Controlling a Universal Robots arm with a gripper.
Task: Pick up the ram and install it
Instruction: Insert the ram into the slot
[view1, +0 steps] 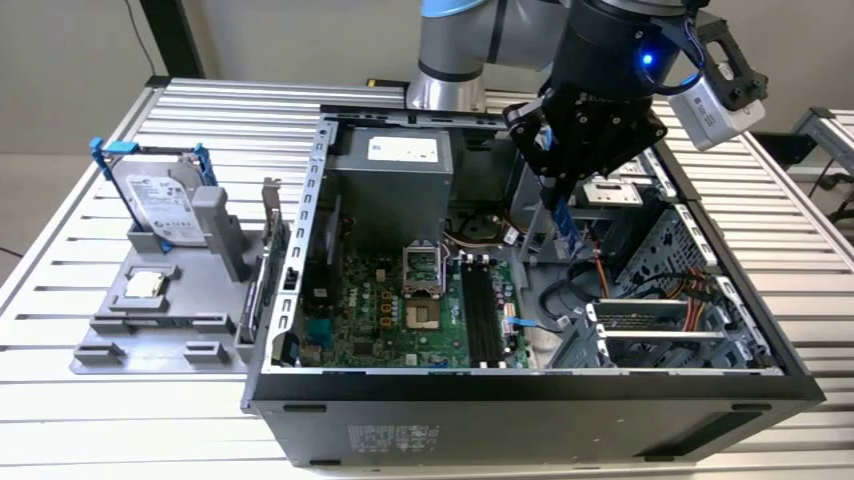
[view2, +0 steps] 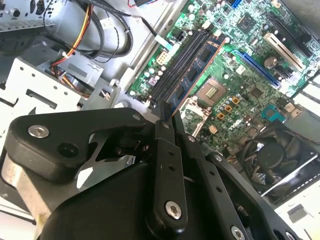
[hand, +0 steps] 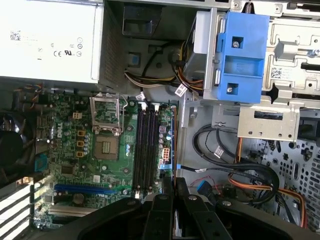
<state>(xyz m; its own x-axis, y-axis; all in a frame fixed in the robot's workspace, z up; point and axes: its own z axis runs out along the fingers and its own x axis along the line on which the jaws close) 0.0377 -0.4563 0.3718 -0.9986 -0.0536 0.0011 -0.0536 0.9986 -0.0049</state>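
Ribbed aluminium table (view1: 80, 390) carries an open computer case (view1: 534, 385) in the exterior view, with a grey parts fixture (view1: 154, 320) holding a hard drive (view1: 158, 205) well off toward that view's left. Above the case, the gripper (view1: 566, 195) hangs over the green motherboard (view1: 400, 310), and the ram (view1: 566, 235) shows as a thin blue strip running down from between its fingers, not yet touching the black memory slots (view1: 481, 310) that lie to the left of its lower end.

In the second wrist view, the gripper (view2: 169, 116) has its fingers drawn narrow, pinching the ram (view2: 197, 67), whose blue board with dark chips extends past the fingertips alongside the memory slots (view2: 177, 65), beside the processor socket (view2: 210, 92).

In the first wrist view, the gripper (hand: 174, 182) shows the same tight pinch, and the ram (hand: 174, 145) appears edge-on as a thin line just beside the memory slots (hand: 146, 145).

Judged from this, seating it well calls for keeping the stick upright, lining its whole length with one slot, and pressing evenly so that neither end tilts.
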